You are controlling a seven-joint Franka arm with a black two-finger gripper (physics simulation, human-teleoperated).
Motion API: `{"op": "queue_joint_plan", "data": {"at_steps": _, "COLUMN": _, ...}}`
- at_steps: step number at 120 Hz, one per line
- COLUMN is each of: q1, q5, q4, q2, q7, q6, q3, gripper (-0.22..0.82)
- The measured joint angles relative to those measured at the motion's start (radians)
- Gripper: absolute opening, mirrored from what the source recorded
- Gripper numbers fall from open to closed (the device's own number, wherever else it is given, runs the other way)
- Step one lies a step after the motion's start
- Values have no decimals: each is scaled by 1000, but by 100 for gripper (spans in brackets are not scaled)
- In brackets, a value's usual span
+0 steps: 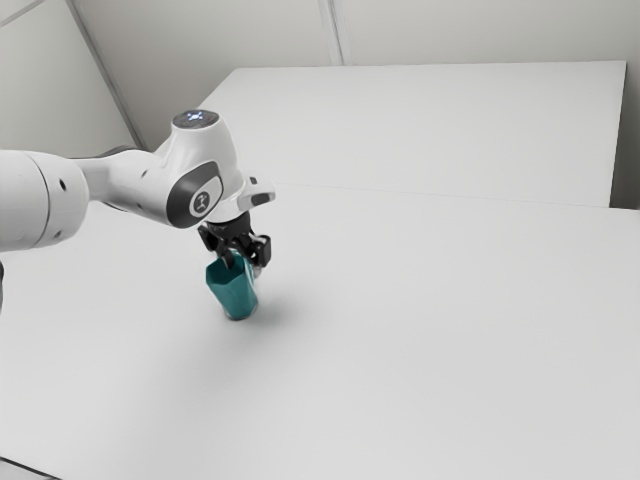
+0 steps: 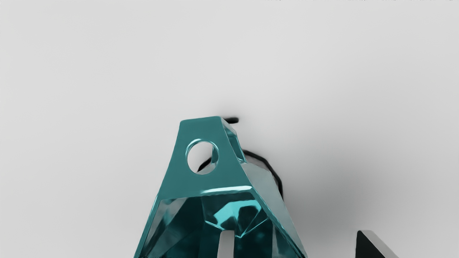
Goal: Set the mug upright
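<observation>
1. Exterior view: see white arm (image 1: 130,185) reaching in from the exterior view's left, ending in black gripper (image 1: 243,265) pointing down at teal mug (image 1: 236,295).
2. Find mug below gripper, mouth up, base low near white table (image 1: 420,340). Looks slanted here, mouth toward the exterior view's left; can't tell from this angle if really tilted or flat on its base.
3. Edges: see far edge well beyond mug, side edge well off toward the exterior view's right. Wide stretch of tabletop on that side, so plenty of room for moving.
4. Wrist view: looking into mug's mouth, handle (image 2: 200,129) with round hole extending away from rim (image 2: 229,190).
5. Spread wide: one fingertip (image 2: 226,245) inside the mouth, other (image 2: 374,247) outside, past the wall. Not gripping.
6. Visible gap between outer fingertip and wall, with shaded tabletop showing through. Dark curved line just beside mug's wall.
</observation>
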Motion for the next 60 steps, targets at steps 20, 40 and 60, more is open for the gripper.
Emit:
{"op": "queue_joint_plan", "data": {"at_steps": 20, "q1": -1, "q5": -1, "q4": 3, "q2": -37, "q7": -16, "q6": -3, "q3": -1, "gripper": 46}}
{"op": "queue_joint_plan", "data": {"at_steps": 40, "q1": 48, "q5": -9, "q4": 101, "q2": -121, "q7": -24, "q6": -71, "q3": -49, "gripper": 53}}
{"op": "queue_joint_plan", "data": {"at_steps": 60, "q1": 170, "q5": -50, "q4": 273, "q2": -131, "q7": -22, "q6": -236, "q3": -148, "gripper": 56}}
